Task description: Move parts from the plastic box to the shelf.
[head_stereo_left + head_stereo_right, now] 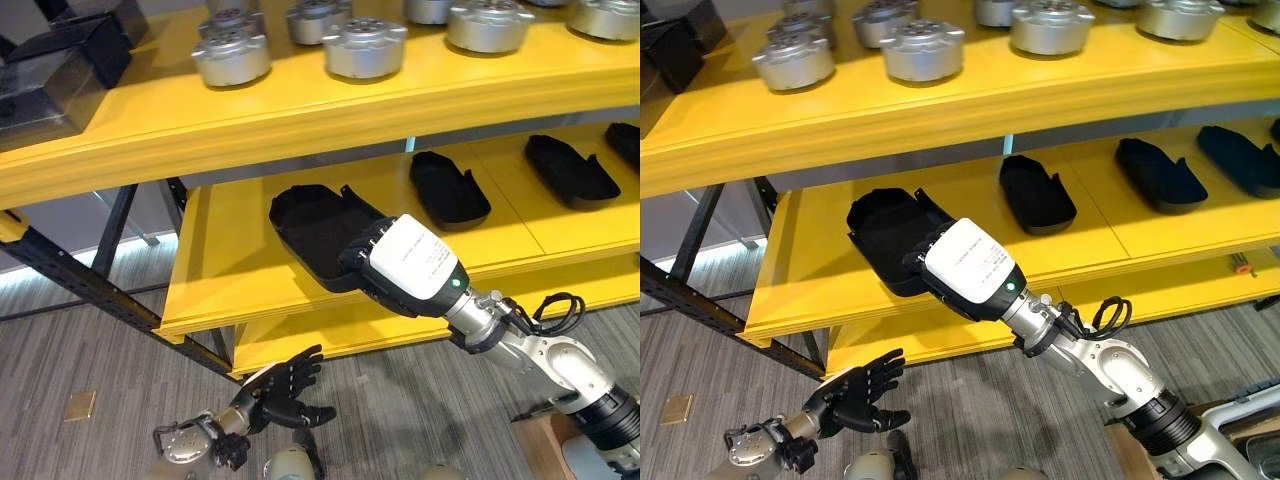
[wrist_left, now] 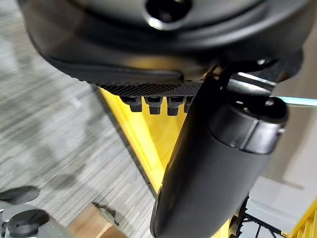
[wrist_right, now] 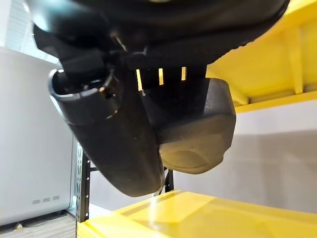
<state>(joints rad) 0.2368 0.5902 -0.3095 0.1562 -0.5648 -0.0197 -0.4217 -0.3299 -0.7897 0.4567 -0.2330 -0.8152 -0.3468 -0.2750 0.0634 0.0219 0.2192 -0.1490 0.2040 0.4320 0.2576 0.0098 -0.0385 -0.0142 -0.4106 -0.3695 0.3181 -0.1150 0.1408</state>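
A small brass floor plate (image 1: 79,405) sits in the grey plank floor (image 1: 90,340). A black diagonal brace (image 1: 75,280) crosses above it.

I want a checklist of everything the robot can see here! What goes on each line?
Surface: yellow shelf, three levels; grey plank floor below.
Job's things: black part held up above the middle level, in the right hand; more black parts lie further along.
Clutter: silver round metal parts on the upper level.
Hands: right hand is on the black part, thumb and fingers around it; left hand is open, low over the floor.
Cables: a black one loops at the right wrist.
Surroundings: black shelf frame.
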